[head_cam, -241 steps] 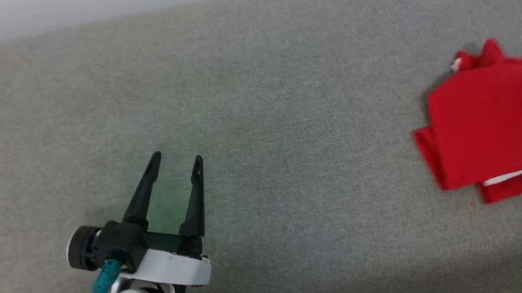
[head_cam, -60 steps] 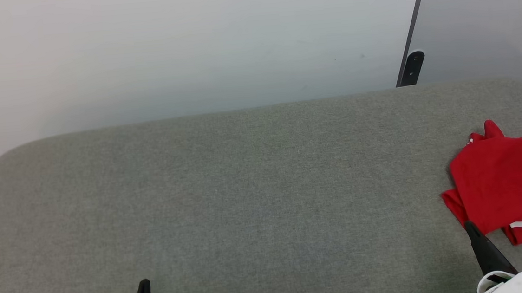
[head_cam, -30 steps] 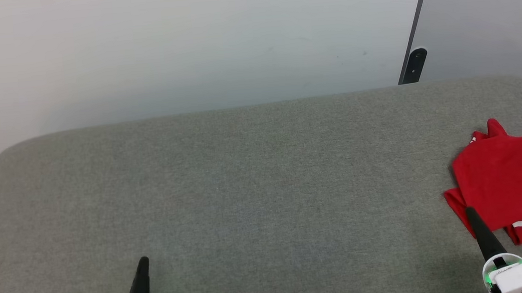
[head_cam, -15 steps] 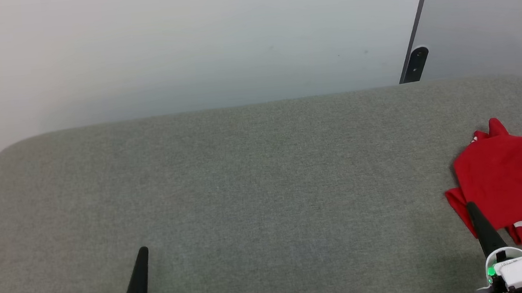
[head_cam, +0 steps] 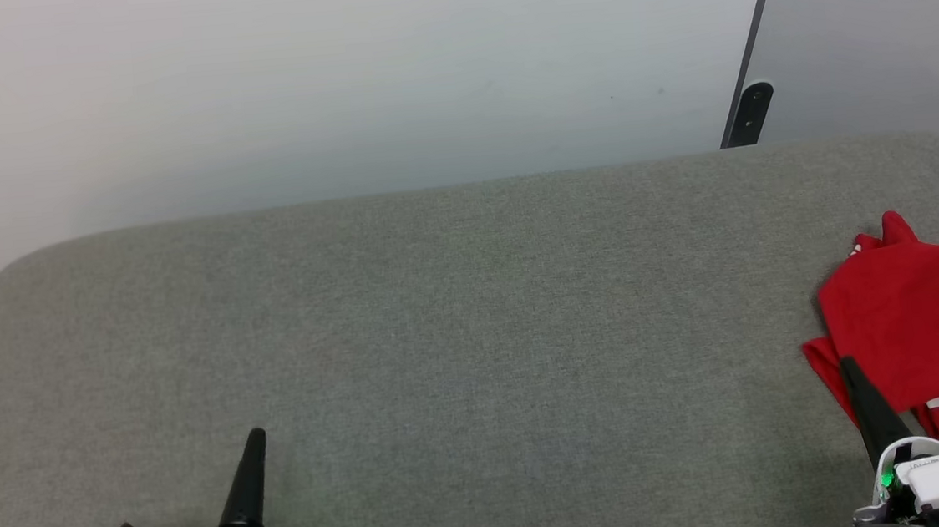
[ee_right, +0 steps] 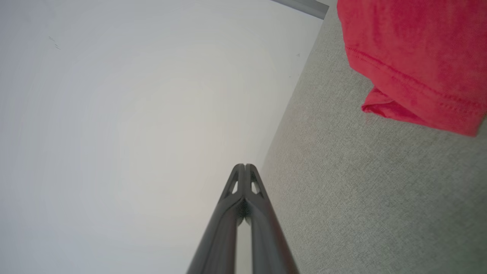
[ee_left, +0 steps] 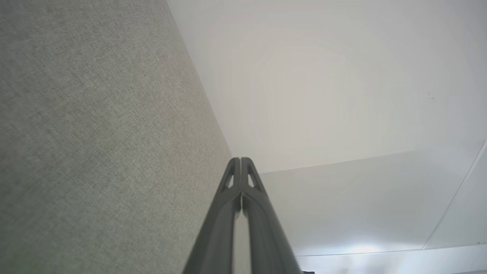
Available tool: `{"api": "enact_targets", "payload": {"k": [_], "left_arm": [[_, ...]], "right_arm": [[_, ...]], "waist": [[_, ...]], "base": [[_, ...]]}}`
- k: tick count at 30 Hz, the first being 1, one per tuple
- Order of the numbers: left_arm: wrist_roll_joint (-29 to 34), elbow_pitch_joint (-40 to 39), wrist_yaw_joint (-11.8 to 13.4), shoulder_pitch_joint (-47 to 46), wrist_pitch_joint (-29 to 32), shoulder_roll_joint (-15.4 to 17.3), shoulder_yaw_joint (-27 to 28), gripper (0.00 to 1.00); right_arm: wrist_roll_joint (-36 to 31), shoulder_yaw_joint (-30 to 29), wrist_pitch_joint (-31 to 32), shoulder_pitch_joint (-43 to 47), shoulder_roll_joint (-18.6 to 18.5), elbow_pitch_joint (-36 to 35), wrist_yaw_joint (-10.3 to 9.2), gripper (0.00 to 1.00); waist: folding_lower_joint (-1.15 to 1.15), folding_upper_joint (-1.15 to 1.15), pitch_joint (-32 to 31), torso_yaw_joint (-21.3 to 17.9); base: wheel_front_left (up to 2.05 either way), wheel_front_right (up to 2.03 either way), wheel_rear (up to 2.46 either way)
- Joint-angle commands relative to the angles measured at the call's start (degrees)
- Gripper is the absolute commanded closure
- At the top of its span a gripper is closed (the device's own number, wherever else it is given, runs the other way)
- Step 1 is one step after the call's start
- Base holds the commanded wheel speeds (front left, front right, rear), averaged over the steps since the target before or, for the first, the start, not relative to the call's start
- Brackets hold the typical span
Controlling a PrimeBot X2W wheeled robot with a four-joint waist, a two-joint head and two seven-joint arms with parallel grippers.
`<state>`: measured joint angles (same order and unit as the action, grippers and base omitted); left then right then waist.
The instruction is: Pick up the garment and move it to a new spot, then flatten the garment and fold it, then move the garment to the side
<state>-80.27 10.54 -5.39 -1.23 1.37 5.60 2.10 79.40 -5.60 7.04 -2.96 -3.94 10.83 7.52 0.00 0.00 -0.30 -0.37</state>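
Observation:
The garment [head_cam: 910,321], a red shirt with black lettering and a white trim strip, lies folded at the right edge of the grey surface; its right part runs out of the head view. The red hem of the garment [ee_right: 418,68] fills the upper right of the right wrist view. My right gripper [head_cam: 847,366] stands shut at the lower right, its tip over the garment's near left corner, holding nothing. The fingers of the right gripper [ee_right: 245,166] are pressed together. My left gripper [head_cam: 256,436] is shut and empty at the lower left, its own view showing the left gripper [ee_left: 240,159] closed.
The grey fabric-covered surface [head_cam: 457,323] has rounded far corners and ends at a pale wall [head_cam: 338,81]. A dark bracket [head_cam: 747,114] hangs at the seam of two wall panels behind the far right edge.
Both grippers have risen a little further into the head view from its bottom edge, staying shut. The garment lies where it was.

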Motion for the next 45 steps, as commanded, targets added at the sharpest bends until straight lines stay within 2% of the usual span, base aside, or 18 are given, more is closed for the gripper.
{"api": "enact_targets", "payload": {"k": [1, 35, 45], "left_arm": [[-1.38, 0.13, -0.44, -1.14, 0.33, -0.05, 0.35, 1.00], [-13.85, 3.58, -2.33, -5.24, 3.76, -1.36, 2.63, 1.00], [-13.57, 3.59, -2.32, -5.25, 3.97, -1.52, 2.84, 1.00]], "right_arm": [[1.43, -0.36, -0.29, -1.35, 0.14, 0.04, -0.04, 1.00], [13.10, -1.08, -0.54, -3.76, 1.21, 3.35, -0.06, 1.00], [13.06, -1.04, -0.56, -3.45, 1.19, 3.33, -0.06, 1.00]], "waist": [[0.00, 0.00, 0.02, 0.02], [0.00, 0.00, 0.47, 0.36], [0.00, 0.00, 0.48, 0.37]], "base": [[0.00, 0.00, 0.00], [0.00, 0.00, 0.00], [0.00, 0.00, 0.00]]}}
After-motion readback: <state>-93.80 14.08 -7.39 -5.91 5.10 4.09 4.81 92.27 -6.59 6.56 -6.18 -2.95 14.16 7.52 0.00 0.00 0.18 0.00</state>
